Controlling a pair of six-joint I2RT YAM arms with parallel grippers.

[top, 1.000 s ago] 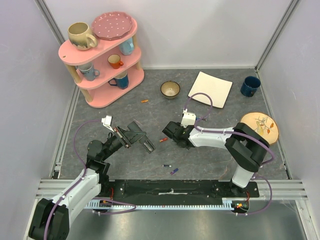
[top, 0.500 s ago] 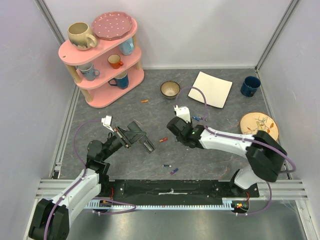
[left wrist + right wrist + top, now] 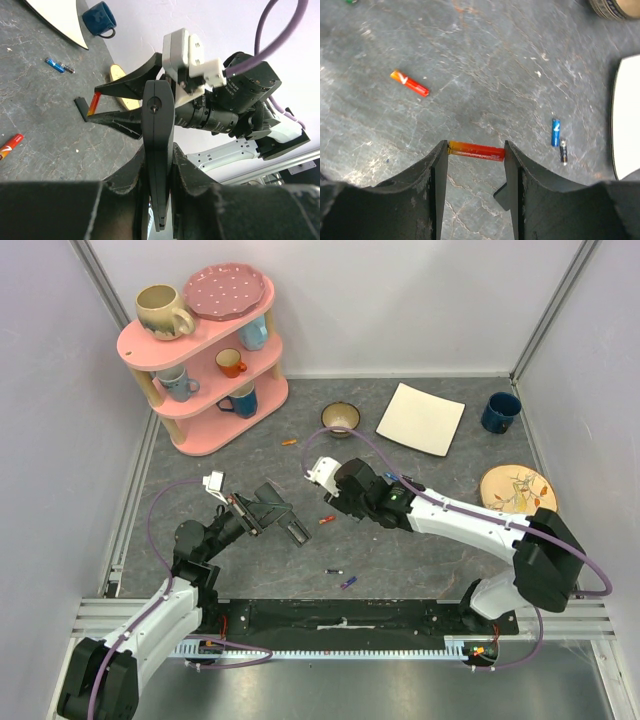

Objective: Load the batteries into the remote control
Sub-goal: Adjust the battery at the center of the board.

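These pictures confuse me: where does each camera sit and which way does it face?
Top external: above and behind, looking down on the table; left arm and right arm show.
Left wrist: on the left arm, looking along jaws shut on the remote control toward the right arm.
Right wrist: looks down past its jaws at the table.
Both wrist views share the red-orange battery the right jaws grip.

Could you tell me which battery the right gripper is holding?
The red-orange battery, clamped end to end in the right gripper; the other batteries lie loose on the table.
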